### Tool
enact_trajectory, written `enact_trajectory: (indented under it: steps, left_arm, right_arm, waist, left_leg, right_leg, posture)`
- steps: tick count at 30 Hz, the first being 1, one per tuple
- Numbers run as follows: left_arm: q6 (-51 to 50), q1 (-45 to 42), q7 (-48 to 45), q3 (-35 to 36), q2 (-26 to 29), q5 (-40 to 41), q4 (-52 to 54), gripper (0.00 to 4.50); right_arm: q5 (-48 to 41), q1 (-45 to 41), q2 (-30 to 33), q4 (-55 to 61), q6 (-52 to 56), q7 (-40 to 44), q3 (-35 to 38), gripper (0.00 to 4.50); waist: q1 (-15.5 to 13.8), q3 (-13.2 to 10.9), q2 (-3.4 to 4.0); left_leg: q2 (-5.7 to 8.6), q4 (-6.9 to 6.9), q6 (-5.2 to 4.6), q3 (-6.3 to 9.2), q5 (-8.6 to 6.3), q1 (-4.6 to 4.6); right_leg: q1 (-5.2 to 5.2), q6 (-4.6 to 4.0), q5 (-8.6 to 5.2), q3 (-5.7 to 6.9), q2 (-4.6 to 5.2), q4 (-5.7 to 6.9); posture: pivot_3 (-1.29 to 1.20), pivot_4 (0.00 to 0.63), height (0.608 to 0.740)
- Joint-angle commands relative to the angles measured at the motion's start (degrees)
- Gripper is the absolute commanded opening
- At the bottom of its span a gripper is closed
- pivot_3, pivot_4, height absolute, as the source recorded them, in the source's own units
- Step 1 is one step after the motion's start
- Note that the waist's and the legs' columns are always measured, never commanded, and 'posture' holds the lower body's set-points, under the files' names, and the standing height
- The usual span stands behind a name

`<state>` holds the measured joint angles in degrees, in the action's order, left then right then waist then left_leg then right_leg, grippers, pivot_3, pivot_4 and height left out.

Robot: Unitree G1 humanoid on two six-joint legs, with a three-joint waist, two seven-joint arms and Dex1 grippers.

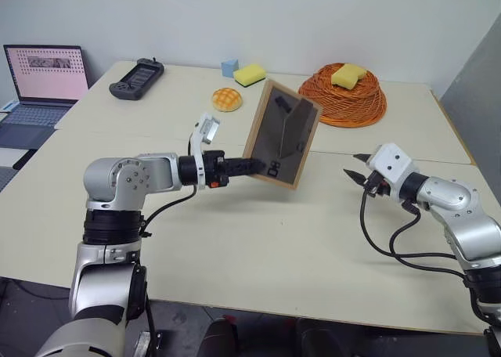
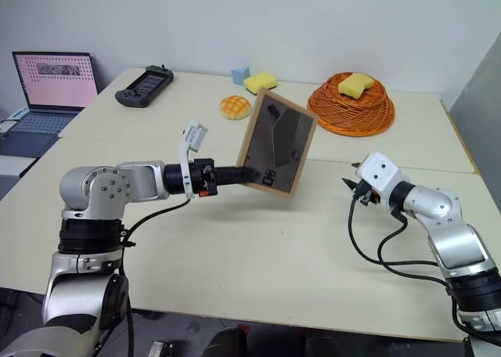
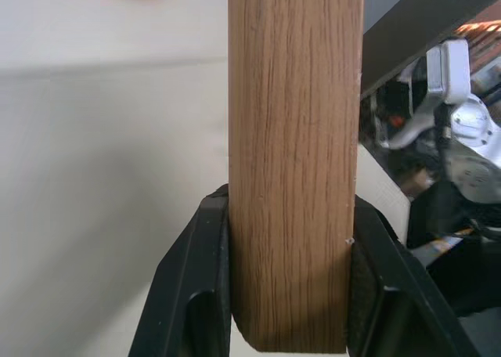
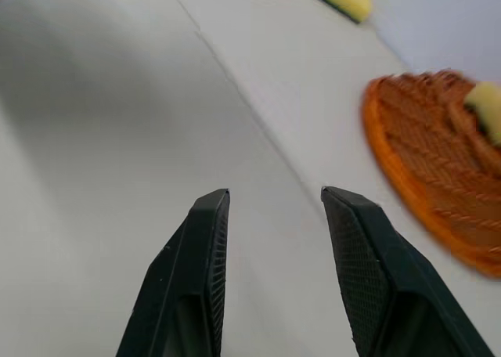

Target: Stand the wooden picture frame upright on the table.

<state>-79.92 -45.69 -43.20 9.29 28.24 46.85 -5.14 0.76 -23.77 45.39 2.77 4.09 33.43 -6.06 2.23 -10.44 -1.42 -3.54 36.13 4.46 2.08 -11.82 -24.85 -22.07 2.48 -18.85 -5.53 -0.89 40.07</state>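
Still, left gripper [image 1: 252, 166] w/ fingers clamped on the small light-wood picture frame [image 1: 280, 133]'s lower edge, its fold-out stand beyond the fingertips; right gripper [image 1: 357, 167] fingers apart, empty. Risk: frame pivots in that narrow pinch & topples onto the cream-beige table [image 1: 258, 247].

1. The left arm reaches across toward 3 o'clock, forearm about level above the table [image 1: 258, 239]
2. The left gripper [image 1: 249, 166] has both fingers [image 3: 196, 294] pressed on the lower edge of the wooden picture frame [image 1: 280, 134], holding it tilted
3. The right arm, at 4 o'clock, points toward 10 o'clock
4. The right gripper [image 1: 358, 171] is empty, fingers [image 4: 200, 271] apart
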Motion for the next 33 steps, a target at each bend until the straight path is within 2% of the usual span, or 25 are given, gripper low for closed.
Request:
enact_trajectory:
  steps: [1, 3, 6, 10, 16, 23, 33]
  left_arm:
    - [-11.8, -0.4, 5.9, 7.5, -2.7, 7.0, 2.1, 1.3]
    - [-12.6, 1.3, 9.2, 7.0, -1.7, 13.5, 2.1, 1.3]
    - [-12.6, 2.1, 14.5, 6.5, -0.3, 21.6, 1.2, 1.3]
    - [-12.6, 1.8, 22.3, 5.0, 3.6, 34.1, -3.1, 1.3]
    - [-12.3, 1.5, 32.7, 3.7, 5.0, 46.4, -5.8, 1.3]
    - [-3.5, 6.1, 44.3, -5.4, 8.8, 65.1, -3.0, 1.3]
    - [0.3, 6.9, 44.3, -8.0, 10.2, 66.2, -1.3, 1.3]
  right_arm:
    - [13.3, -2.3, 0.8, -5.2, -20.7, -9.8, -1.7, 1.98]
    - [18.5, -2.8, -0.3, -8.1, -28.9, -15.3, -2.6, 1.98]
    - [22.2, -3.3, -1.4, -11.7, -35.7, -19.9, -2.8, 1.98]
    - [24.7, -3.7, -3.6, -16.0, -41.5, -24.8, -2.8, 2.68]
    - [33.2, -4.5, -4.7, -17.7, -46.4, -30.5, -4.7, 4.09]
    - [37.2, -7.7, -8.4, -18.1, -47.3, -34.4, -5.6, 4.09]
    - [38.2, -9.7, -9.5, -18.1, -48.1, -36.3, -5.4, 4.09]
  waist:
    - [0.0, 0.0, 0.0]
    - [0.1, 0.0, 0.0]
    - [0.2, 0.0, 0.0]
    - [0.2, 0.0, -0.01]
    - [0.1, 0.0, 0.0]
    - [0.5, 0.0, 0.0]
    - [0.3, 0.0, 0.0]
  left_leg:
    - [0.0, 0.01, 0.01, 0.0, 0.0, 0.0]
    - [0.0, 0.01, 0.09, 0.0, 0.05, 0.01]
    - [-0.03, -0.01, 0.27, 0.01, 0.15, 0.05]
    - [-0.01, 0.06, 0.33, 0.02, 0.19, 0.1]
    - [0.06, 0.27, 0.33, 0.05, 0.19, 0.13]
    - [0.05, 0.32, 0.34, 0.08, 0.19, 0.17]
    - [0.08, 0.49, 0.33, 0.11, 0.19, 0.17]
  right_leg:
    - [0.0, 0.0, 0.0, 0.0, 0.0, 0.01]
    - [0.0, 0.0, 0.0, -0.01, 0.0, 0.03]
    - [0.0, -0.01, 0.0, -0.01, 0.02, 0.14]
    - [0.0, -0.01, 0.0, -0.02, 0.06, 0.31]
    - [0.0, -0.01, 0.0, -0.03, 0.09, 0.68]
    - [-0.01, -0.01, 0.0, -0.04, 0.1, 0.8]
    - [0.03, -0.02, 0.0, -0.02, 0.09, 0.83]
  posture:
    - [0.0, 0.15, 0.74]
    - [0.0, 0.15, 0.74]
    - [0.0, 0.15, 0.74]
    - [0.0, 0.15, 0.74]
    - [0.0, 0.15, 0.74]
    - [0.0, 0.15, 0.74]
    - [0.0, 0.15, 0.74]
